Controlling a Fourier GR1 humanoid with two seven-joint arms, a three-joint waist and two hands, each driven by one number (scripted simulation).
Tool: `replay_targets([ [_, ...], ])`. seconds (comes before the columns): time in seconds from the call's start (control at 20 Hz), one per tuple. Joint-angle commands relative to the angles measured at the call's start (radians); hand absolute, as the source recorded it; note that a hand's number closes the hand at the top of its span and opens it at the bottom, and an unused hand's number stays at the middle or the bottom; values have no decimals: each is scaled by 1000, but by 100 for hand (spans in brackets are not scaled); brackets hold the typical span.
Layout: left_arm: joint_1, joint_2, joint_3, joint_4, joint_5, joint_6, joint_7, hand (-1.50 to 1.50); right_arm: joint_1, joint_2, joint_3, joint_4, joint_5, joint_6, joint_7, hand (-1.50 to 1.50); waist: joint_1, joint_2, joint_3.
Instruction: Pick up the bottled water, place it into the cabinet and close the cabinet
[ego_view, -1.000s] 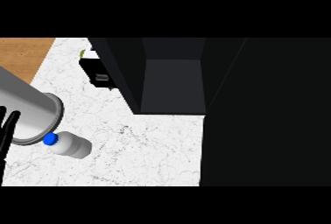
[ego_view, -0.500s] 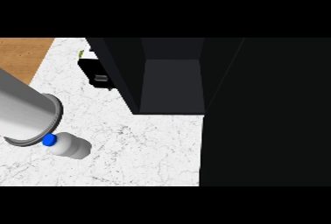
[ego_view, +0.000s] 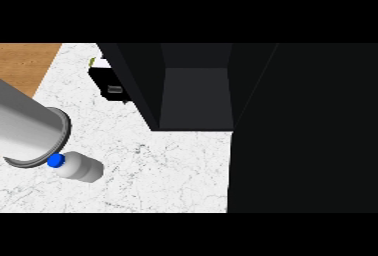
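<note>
Grey cylinder still beside blue-capped bottle (ego_view: 77, 167)

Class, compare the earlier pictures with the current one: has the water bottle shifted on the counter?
No. The water bottle lies at the same spot relative to the dark cabinet; only the black gripper fingers have left the view.

One camera only, the head view, set above the counter (ego_view: 170, 170) and looking steeply down on its white marbled top. It sits close: the open dark cabinet (ego_view: 196, 85) fills the far and right side, and a grey cylinder (ego_view: 26, 130) crowds the left edge.
</note>
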Motion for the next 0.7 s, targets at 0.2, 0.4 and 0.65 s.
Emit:
replay_targets([
  [0.2,18,-26,65,-14,87,-53,-3,-150,108,-13,-18,-175,-52,28,22,-150,-3,1,0],
  [0.4,-93,-58,-9,73,-86,-6,0,-150,205,-5,-4,-160,-37,87,-71,-150,-20,3,0],
  [0.65,-135,-56,-20,151,-105,-6,19,-150,208,-12,-43,-174,-89,91,-65,-150,-14,5,0],
])
